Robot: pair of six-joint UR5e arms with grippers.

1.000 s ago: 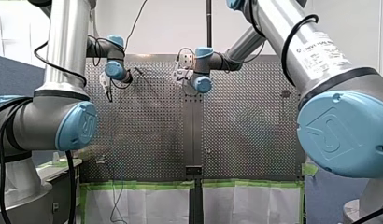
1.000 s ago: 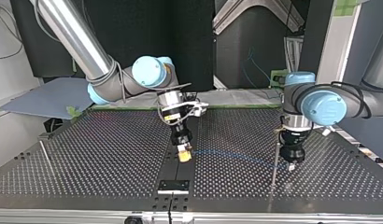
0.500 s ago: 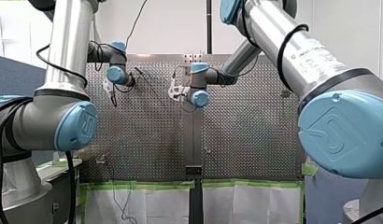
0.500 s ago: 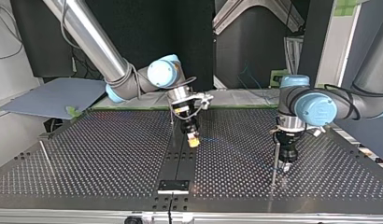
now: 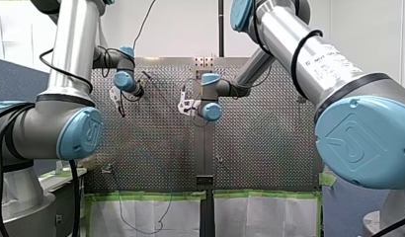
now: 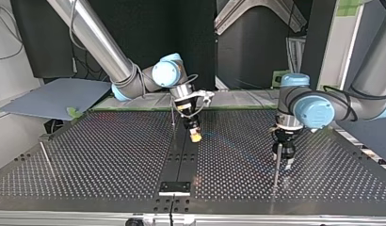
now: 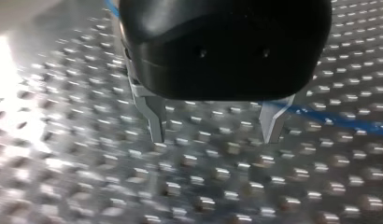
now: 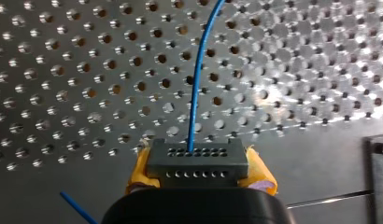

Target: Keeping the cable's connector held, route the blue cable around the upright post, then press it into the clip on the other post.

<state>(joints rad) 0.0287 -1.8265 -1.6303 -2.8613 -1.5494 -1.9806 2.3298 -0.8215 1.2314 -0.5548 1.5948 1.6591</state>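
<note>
My right gripper (image 8: 199, 170) is shut on the grey connector (image 8: 197, 163), which sits between its yellow pads (image 8: 262, 172). The blue cable (image 8: 194, 93) runs out of the connector over the perforated table. In the top view my right gripper (image 6: 195, 136) hangs low near the table's middle strip. My left gripper (image 7: 214, 135) is open, its metal fingers (image 7: 154, 121) wide apart with nothing between them. The blue cable (image 7: 339, 120) lies on the table behind one finger. In the top view my left gripper (image 6: 286, 160) stands right beside a thin upright post (image 6: 277, 165).
Another thin post (image 6: 46, 157) stands near the top view's left edge, and a thin rod (image 6: 173, 120) rises beside my right gripper. A dark plate (image 6: 174, 187) sits on the middle strip near that view's bottom edge. Cable slack hangs below the table (image 5: 141, 217) in the front view.
My left gripper has opened and shifted toward the post. My right arm has carried the connector away from the top view's camera, toward the arms' side. The hanging slack has swung.
</note>
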